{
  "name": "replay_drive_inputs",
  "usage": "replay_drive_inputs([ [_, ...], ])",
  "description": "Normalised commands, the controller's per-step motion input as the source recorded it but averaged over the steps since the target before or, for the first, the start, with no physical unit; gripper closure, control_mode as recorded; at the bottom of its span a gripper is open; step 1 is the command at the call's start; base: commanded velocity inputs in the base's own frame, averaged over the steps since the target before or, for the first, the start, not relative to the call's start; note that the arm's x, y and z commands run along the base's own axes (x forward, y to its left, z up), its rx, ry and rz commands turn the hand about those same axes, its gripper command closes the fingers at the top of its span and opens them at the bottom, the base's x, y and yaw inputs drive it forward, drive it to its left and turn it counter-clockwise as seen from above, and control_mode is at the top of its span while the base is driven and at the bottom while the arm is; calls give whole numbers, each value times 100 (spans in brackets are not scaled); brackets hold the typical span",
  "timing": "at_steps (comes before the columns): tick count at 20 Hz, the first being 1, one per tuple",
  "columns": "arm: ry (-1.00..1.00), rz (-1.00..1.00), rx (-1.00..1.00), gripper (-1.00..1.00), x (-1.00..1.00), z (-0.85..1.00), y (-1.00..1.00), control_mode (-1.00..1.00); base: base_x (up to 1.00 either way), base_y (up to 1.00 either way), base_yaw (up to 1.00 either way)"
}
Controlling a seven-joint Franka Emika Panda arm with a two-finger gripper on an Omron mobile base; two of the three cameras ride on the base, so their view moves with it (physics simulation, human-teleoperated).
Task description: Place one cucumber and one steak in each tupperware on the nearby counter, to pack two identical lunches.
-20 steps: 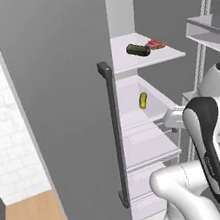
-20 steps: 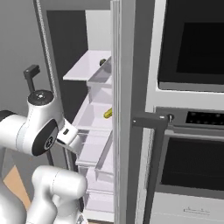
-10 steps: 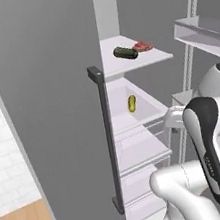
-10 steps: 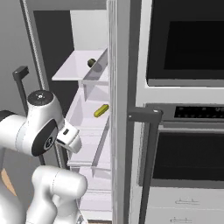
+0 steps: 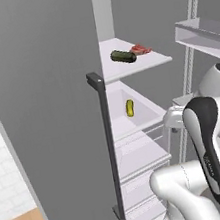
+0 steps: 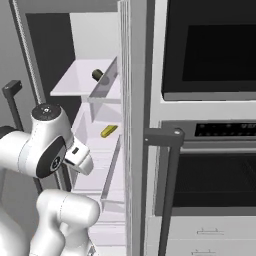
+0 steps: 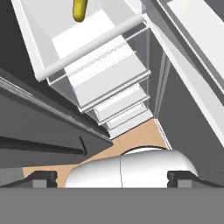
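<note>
Grey fridge door (image 5: 42, 118) open | dark cucumber (image 5: 123, 56), steak (image 5: 141, 50) on shelf (image 5: 145, 65)

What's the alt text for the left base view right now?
An open fridge: on its upper shelf lie a dark green cucumber and, just behind it, a red-pink steak; a yellow-green cucumber sits in the white drawer below. The grey door with its dark handle fills the left, and the white arm rises at lower right.

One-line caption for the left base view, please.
Open fridge: dark green cucumber and red steak on the upper shelf, yellow-green cucumber below.
</note>
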Motion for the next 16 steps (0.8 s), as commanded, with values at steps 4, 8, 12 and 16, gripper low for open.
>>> replay_drive_inputs([
  [4, 0, 0, 0, -100, 0, 0, 0, 100, 25, 0, -5],
  [8, 1, 0, 0, -100, 36, 0, 0, -100, 8, 0, 0],
  [12, -1, -1, 0, -100, 53, 0, 18, -100, 0, 0, 0],
  [16, -1, 0, -3, -100, 67, -9, 17, -100, 0, 0, 0],
])
